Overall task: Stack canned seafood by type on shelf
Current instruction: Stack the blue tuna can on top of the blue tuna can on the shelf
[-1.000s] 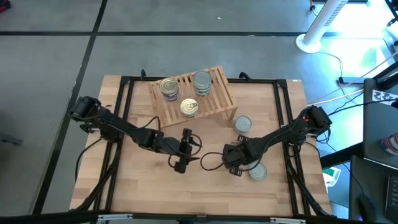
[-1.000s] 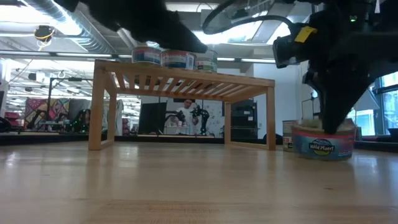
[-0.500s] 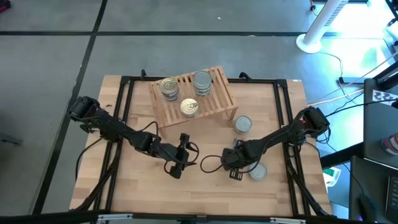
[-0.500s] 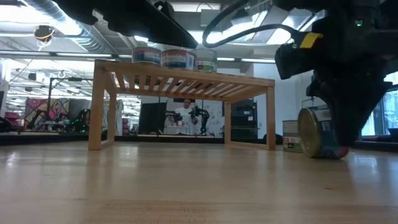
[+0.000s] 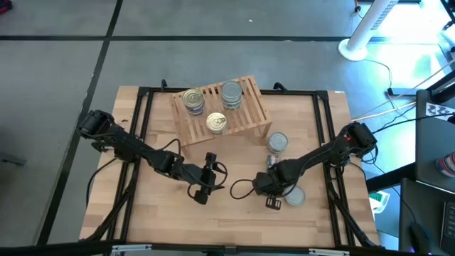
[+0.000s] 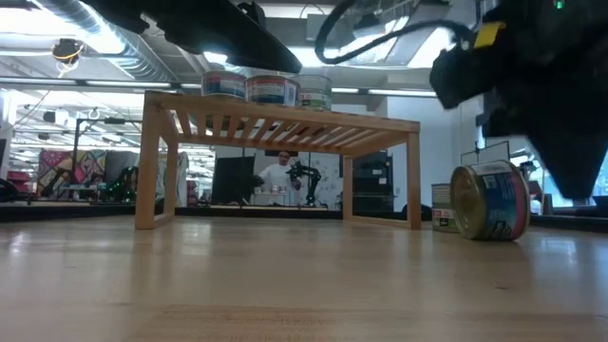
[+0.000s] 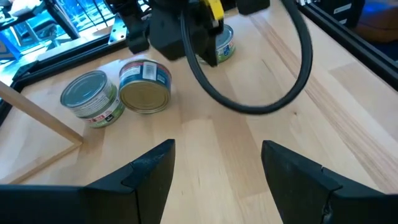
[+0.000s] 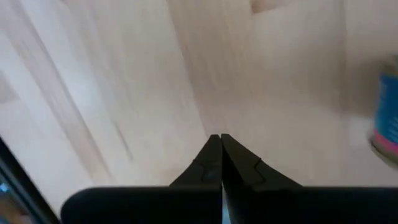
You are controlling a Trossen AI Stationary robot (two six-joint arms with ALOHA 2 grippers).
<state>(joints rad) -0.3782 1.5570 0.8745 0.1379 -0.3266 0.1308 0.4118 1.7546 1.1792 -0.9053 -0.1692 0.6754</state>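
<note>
With my right hand pressed together and empty, the tipped tin lies on its side on the surface just ahead of it. My left hand, spread, waits farther left; the shelf stands beyond.

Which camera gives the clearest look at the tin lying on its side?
The low view: the tipped tin shows whole, resting on its curved wall on the table. The left wrist view shows its gold end and blue label, beside an upright tin. The high view shows only a sliver; the right wrist view, a blurred tin edge, unclear which.
</note>
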